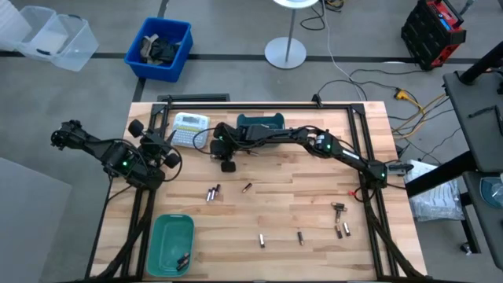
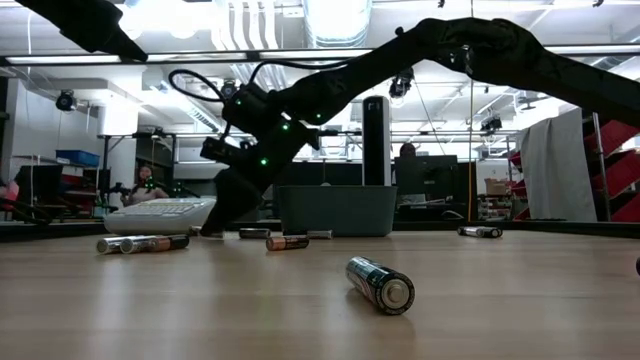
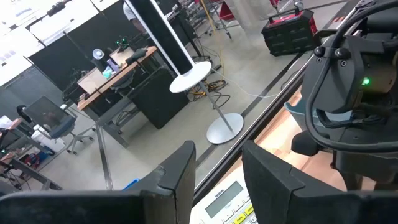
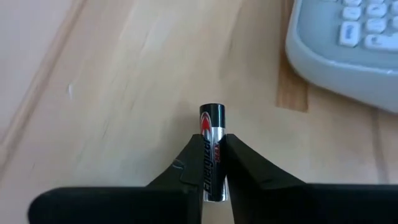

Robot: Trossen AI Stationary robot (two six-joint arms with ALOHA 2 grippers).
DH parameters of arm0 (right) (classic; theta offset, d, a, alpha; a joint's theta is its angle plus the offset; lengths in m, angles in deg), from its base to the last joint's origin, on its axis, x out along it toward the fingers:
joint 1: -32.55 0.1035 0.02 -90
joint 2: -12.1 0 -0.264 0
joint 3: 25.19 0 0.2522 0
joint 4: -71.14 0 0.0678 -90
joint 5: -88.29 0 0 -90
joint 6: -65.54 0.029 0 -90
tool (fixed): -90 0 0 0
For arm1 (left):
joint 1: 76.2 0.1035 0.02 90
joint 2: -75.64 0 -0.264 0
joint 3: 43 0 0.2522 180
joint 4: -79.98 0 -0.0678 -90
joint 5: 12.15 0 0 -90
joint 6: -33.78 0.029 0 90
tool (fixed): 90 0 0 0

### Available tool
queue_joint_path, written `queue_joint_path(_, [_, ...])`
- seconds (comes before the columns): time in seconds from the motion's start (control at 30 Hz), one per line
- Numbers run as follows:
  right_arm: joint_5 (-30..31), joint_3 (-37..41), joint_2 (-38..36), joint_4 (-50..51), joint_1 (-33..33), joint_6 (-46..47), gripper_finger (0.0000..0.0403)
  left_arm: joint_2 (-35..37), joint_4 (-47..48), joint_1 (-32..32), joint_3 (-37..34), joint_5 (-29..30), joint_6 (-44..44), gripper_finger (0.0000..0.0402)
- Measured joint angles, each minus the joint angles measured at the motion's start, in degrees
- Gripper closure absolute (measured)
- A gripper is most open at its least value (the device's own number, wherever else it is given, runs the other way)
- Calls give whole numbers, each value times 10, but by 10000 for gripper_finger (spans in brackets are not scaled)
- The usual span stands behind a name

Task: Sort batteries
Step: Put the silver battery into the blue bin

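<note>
Several batteries lie on their sides on the wooden table: a pair (image 1: 212, 192), one (image 1: 247, 188), others toward the near edge (image 1: 299, 237) and near right (image 1: 343, 229); one lies close in the low view (image 2: 381, 284). My right gripper (image 1: 228, 165) reaches to the table's middle, near the white label-maker (image 1: 191, 126), shut on a black-and-silver battery (image 4: 211, 155). My left gripper (image 3: 217, 174) waits open and empty at the table's left (image 1: 163, 149), above the label-maker's edge (image 3: 230, 202). My right gripper pinches the battery's silver body (image 4: 211, 163) between its two fingers (image 4: 186, 165). The battery lies along the fingers, its black end (image 4: 211, 115) sticking out past the tips. The fingers slant down toward the table (image 2: 213, 228); whether the battery touches the wood I cannot tell.
One teal bin (image 1: 259, 124) stands at the far middle, behind my right gripper. Another teal bin (image 1: 171, 244) at the near left holds a few batteries. A black frame runs along the table's far and side edges (image 1: 259, 106). A person sits in the room behind (image 2: 145, 185).
</note>
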State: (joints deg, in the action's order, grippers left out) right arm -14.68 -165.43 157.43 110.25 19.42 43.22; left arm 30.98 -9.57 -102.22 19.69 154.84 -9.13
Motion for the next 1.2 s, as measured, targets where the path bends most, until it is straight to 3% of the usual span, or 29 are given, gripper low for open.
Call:
queue_joint_path(0.23, [-52, -30, -51, 54, -5, 2, 371, 0, 0, 0, 0, 0, 0, 288])
queue_joint_path(0.37, [-87, -37, -99, 140, -15, -29, 372, -3, -11, 0, 0, 0, 0, 288])
queue_joint_path(0.6, [-87, -35, -166, 314, -73, -78, 373, -8, -12, 0, 0, -3, 0, 288])
queue_joint_path(0.8, [-64, -9, -173, 429, -138, -88, 374, -14, -12, 0, 0, -6, 0, 288])
queue_joint_path(1.03, [-14, 43, -171, 457, -196, -62, 368, -21, -13, 0, 0, -7, 0, 288])
queue_joint_path(1.2, [-21, 60, -171, 458, -202, -43, 327, -21, -13, 0, 0, -6, 0, 288])
